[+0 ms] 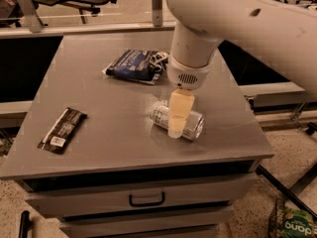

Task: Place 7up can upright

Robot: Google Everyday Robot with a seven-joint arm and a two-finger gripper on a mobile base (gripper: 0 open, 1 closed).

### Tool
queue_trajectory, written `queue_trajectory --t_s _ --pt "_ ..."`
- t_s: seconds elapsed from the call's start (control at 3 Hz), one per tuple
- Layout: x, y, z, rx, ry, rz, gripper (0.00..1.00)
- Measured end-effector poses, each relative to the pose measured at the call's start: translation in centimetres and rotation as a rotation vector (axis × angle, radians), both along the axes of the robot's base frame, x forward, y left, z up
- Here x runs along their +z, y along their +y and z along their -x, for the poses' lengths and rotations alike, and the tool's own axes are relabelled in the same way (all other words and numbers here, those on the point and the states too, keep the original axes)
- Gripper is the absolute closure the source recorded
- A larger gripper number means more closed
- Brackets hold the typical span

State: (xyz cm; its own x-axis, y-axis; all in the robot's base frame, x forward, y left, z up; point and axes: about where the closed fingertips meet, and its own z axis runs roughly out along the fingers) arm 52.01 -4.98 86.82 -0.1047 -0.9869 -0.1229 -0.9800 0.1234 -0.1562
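The 7up can [194, 125] lies on its side on the grey cabinet top [104, 133], its print too fine to read. The gripper [175, 130] reaches down across the can's middle; whether it grips cannot be told. A green floor pack [297, 227] seems to read "dang".

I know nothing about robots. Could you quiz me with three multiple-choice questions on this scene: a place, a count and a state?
1. Where is the hand?
A) over the 7up can
B) far to the left
C) down by the floor

2. How many items lie on the table?
A) two
B) three
C) five

3. How is the can?
A) upright
B) on its side
C) crushed flat

Answers:
1 A: it is right over the can's middle.
2 B: the can, a blue snack bag and a dark wrapper.
3 B: its round end faces sideways.
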Motion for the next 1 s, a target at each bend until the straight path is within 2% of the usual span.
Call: queue_trajectory --t_s 0.67,1.0 --pt "-2.8 1.5 0.0 -0.176 0.058 0.065 0.0" --pt "-3.4 2.1 0.1 -0.216 0.069 0.072 0.02"
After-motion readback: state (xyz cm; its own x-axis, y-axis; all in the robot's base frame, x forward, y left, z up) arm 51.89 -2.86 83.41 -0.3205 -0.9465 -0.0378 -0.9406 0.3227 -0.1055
